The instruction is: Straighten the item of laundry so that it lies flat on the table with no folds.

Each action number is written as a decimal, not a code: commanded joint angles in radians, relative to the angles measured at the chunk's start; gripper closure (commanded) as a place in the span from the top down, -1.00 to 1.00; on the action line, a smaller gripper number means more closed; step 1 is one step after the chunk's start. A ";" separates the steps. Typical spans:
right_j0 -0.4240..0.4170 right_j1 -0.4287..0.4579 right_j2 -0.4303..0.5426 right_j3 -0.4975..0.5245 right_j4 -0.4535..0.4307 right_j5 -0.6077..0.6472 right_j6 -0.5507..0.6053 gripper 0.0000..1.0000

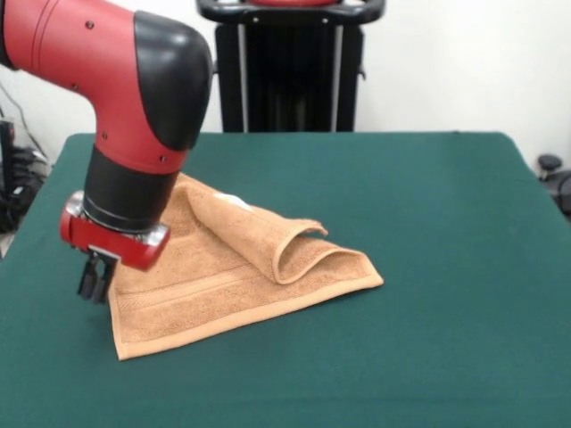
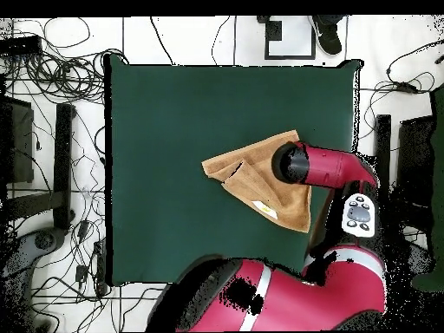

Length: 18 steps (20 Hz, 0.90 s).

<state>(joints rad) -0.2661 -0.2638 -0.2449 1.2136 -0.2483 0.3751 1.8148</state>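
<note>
The item of laundry (image 1: 223,281) is an orange-tan towel lying left of the table's (image 1: 437,223) middle. One corner is turned over onto it in a loose rolled fold (image 1: 285,245), with a small white tag (image 1: 227,200) at its far edge. My gripper (image 1: 93,285) hangs low at the towel's left edge, just above the green surface, and I cannot see whether it touches the cloth. In the overhead view the towel (image 2: 247,173) spreads as a rough triangle right of the table's (image 2: 173,130) centre. There the arm's wrist (image 2: 295,163) covers the towel's right part and hides the gripper.
A black stand (image 1: 285,71) rises behind the table's far edge. Cables (image 2: 52,78) litter the floor on the left in the overhead view. A person's shoe (image 2: 328,33) shows at the top edge there. Green surface stretches wide to the right of the towel in the front view.
</note>
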 commanded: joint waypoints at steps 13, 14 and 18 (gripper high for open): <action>-0.086 -0.121 0.257 0.290 0.006 -0.065 0.028 -1.00; -0.098 -0.132 0.279 0.305 0.016 -0.058 0.028 -1.00; -0.107 -0.160 0.313 0.330 0.024 -0.053 0.051 -1.00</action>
<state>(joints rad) -0.3820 -0.3898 -0.1510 1.3828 -0.2510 0.3280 1.8148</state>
